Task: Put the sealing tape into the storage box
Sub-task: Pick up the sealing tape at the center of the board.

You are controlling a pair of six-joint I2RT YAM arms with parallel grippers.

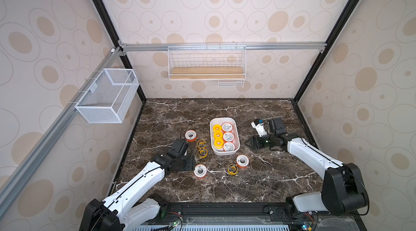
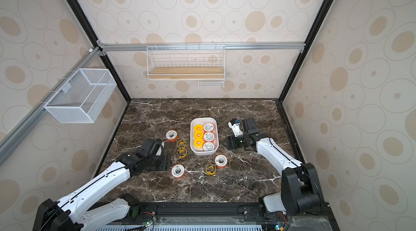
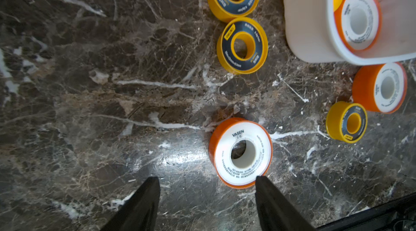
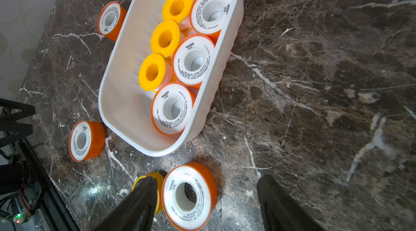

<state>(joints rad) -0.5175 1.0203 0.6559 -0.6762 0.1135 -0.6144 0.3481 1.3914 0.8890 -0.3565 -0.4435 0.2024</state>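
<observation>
A dark marble tabletop (image 1: 276, 173) seen from above, with two white-and-black robot arms reaching in from the near edge. At its centre sits the white plastic storage box (image 1: 225, 152). It holds six spools of sealing tape lying flat: a column of three plain yellow spools (image 1: 218, 135) and, beside them, three boxed orange spools (image 1: 228, 137) with white label faces. Six more spools lie on the marble outside the box. To its left are a far orange spool (image 1: 190, 135) and two dark-faced yellow spools (image 1: 201, 143), one just beside the other. Nearer the front edge are a near orange spool (image 1: 200, 170), a single dark-faced yellow spool (image 1: 232, 169) and, just beside it, a front orange spool (image 1: 242, 161). The left gripper (image 3: 206, 180) points down at the near orange spool with its fingers spread and nothing held between them; one fingertip overlaps the rim of the near orange spool, and contact cannot be judged. The right gripper (image 1: 247, 143) hovers just right of the box, fingers spread wide and gripping nothing.
</observation>
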